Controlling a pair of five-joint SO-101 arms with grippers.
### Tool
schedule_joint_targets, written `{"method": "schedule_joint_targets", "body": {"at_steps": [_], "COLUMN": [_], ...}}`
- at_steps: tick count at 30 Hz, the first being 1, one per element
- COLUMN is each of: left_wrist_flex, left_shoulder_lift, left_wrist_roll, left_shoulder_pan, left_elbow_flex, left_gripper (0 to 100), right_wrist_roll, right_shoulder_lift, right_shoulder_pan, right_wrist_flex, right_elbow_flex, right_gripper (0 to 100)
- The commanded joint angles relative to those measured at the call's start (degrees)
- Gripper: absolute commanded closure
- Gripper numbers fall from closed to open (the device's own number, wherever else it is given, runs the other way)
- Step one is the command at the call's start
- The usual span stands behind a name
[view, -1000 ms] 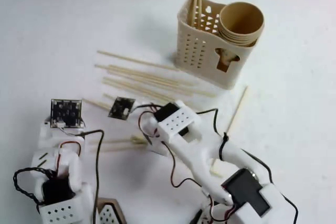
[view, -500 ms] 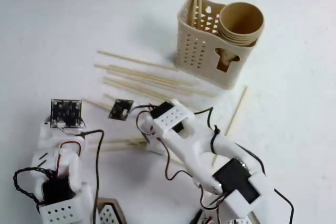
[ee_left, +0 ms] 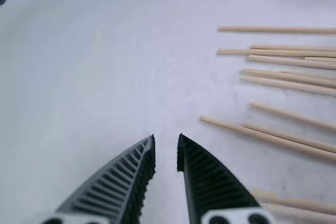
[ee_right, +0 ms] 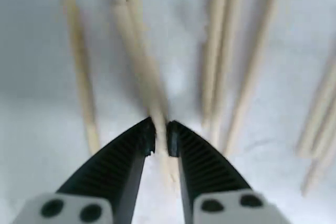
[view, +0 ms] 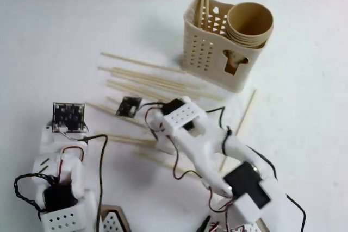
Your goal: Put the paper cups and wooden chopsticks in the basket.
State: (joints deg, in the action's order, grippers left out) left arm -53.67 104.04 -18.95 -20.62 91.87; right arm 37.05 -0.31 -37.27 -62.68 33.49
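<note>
Right end effector (ee_right: 160,136) down among the loose chopsticks (view: 147,80) on the bench (view: 65,31). Jaws all but closed, nipping one chopstick (ee_right: 132,45), near its end as far as we can judge. Too blurred for us to say whether a second stick is caught with it.

Left end effector (ee_left: 166,141) low over bare bench, jaws a narrow gap apart, holding nothing.

Paper cups (view: 250,23) nested in the basket (view: 204,52), two sticks (view: 204,1) upright beside them.

We judge the chopsticks light, stiff and smooth, apt to roll or pivot in a tip grip. Held near the end, the long free part will likely swing. A hold nearer the middle would carry steadier, though an end grip suits dropping it upright into the basket
</note>
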Motion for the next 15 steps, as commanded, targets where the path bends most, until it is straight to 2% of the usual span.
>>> {"method": "schedule_joint_targets", "body": {"at_steps": [1,10,15], "left_wrist_flex": [0.2,0.2,0.2], "left_shoulder_lift": [0.7,0.7,0.7], "left_wrist_roll": [-0.7,-0.7,-0.7], "left_shoulder_pan": [-0.7,-0.7,-0.7], "left_elbow_flex": [-0.4,-0.4,-0.4], "left_gripper": [91,91,91], "right_wrist_roll": [0.5,-1.8,-1.7], "right_shoulder_lift": [-8.7,-19.5,-17.5], "right_shoulder_pan": [2.5,2.8,-1.4], "right_wrist_flex": [-2.2,-4.1,2.4], "right_elbow_flex": [-0.6,1.8,4.4], "right_gripper": [98.0,98.1,98.1]}}
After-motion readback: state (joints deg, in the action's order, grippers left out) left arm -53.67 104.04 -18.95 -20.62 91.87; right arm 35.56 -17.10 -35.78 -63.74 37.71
